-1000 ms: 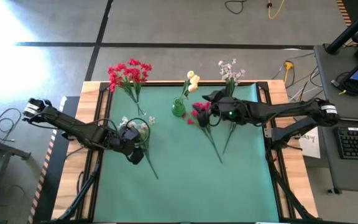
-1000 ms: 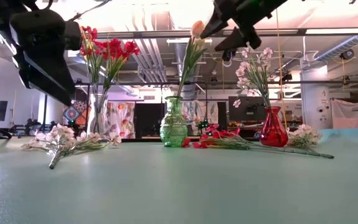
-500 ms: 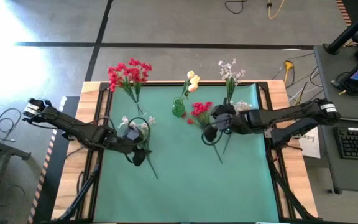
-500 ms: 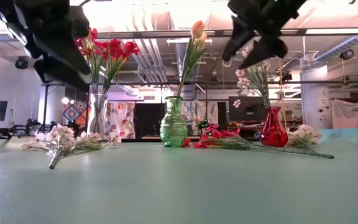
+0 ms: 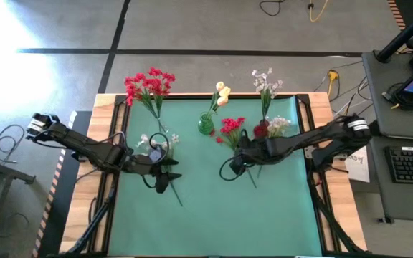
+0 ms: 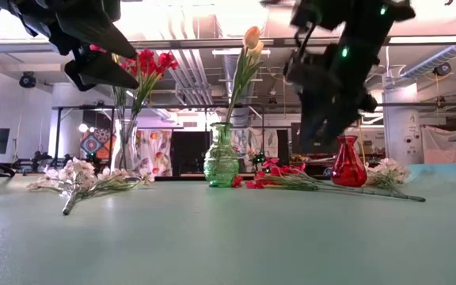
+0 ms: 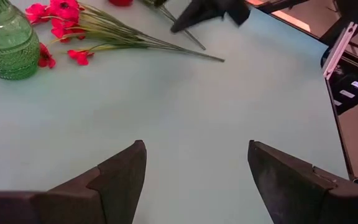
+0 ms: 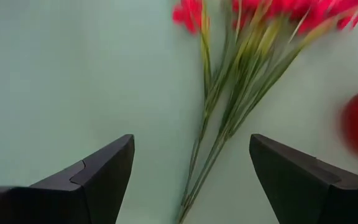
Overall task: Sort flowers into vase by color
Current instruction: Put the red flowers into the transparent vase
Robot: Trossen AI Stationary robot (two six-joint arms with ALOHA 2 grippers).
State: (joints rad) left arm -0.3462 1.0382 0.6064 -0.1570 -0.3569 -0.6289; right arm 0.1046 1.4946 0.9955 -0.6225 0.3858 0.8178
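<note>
Since a second ago my right arm has swung back from the green vase and come down toward the mat: the right gripper (image 5: pixel 229 170) now hangs over the stems of the loose red bunch, where before it sat up beside the cream buds. My left gripper (image 5: pixel 165 177) has slid a little further inward, past the white spray lying on the mat.

Both sets of fingers are spread apart and carrying nothing; the wrist views show bare mat between the left pair and the red bunch's stems on the mat below the right pair.

I read this as one placement finished and the next pick lining up. The loose bunch of red fabric blooms on thin green wire-like stems (image 5: pixel 234 136) lies flat between the green vase and the red one, stems fanned toward my right gripper. It belongs, I judge, with the tall red cluster in the clear glass vase (image 6: pixel 124 147) at the back left.

The ribbed green glass vase (image 6: pixel 221 156) holds a few cream-yellow buds upright. The small glossy red glass vase (image 6: pixel 348 165) holds a pale pink-white spray. Two more pale sprays lie on the mat: one by my left gripper (image 6: pixel 81 177), one near the red vase (image 6: pixel 386 174).

The matte pale green table mat (image 5: pixel 214 215) looks smooth, so those slim stems may slide when pinched.
</note>
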